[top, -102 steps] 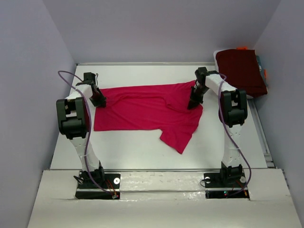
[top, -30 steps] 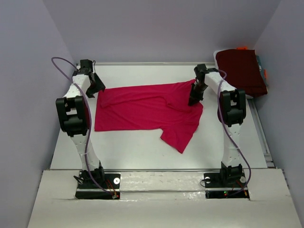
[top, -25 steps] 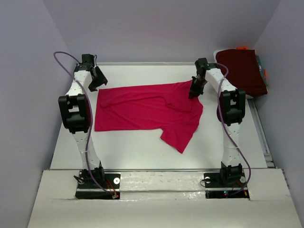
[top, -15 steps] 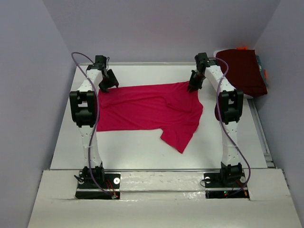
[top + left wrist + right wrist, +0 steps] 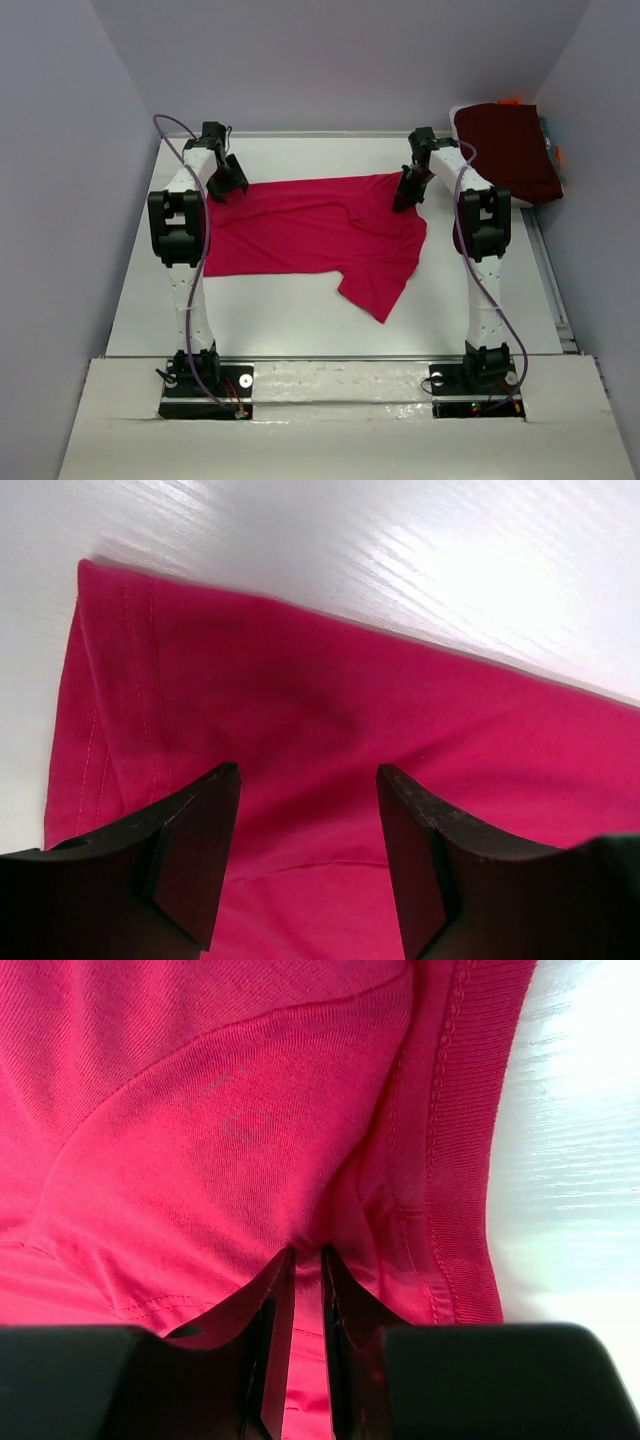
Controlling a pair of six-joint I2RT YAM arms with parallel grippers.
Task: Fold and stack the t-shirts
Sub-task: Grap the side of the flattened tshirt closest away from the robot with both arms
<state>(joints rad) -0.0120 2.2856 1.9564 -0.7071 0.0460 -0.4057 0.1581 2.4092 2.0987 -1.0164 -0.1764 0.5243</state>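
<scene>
Cloth fills the middle of the table in the top view: the pink t-shirt lies spread flat from 9 to 3 o'clock, with 1 loose flap trailing toward 5 o'clock; the maroon t-shirt sits already folded at the far 2 o'clock corner, well apart, which I take as the stack to build on. The left gripper is at the pink shirt's 10 o'clock corner and the right gripper at its 2 o'clock corner; I read that as 2 grippers lining up on the far edge, so the edge can be carried toward 6 o'clock for the first fold.

Left wrist view: the left fingers stand wide apart with nothing between them; under them lies the corner of the pink cloth with its stitched hem, bare table beyond at 12 o'clock; I cannot tell whether the tips touch the fabric. This side looks lined up, not yet gripping.

Right wrist view: the right fingers are drawn nearly together, and the pink cloth lies under the tips, puckers running toward them; the ribbed edge runs just beside at 1 o'clock. This side does not hold the shirt yet; I judge the fold waits on both grippers closing.
</scene>
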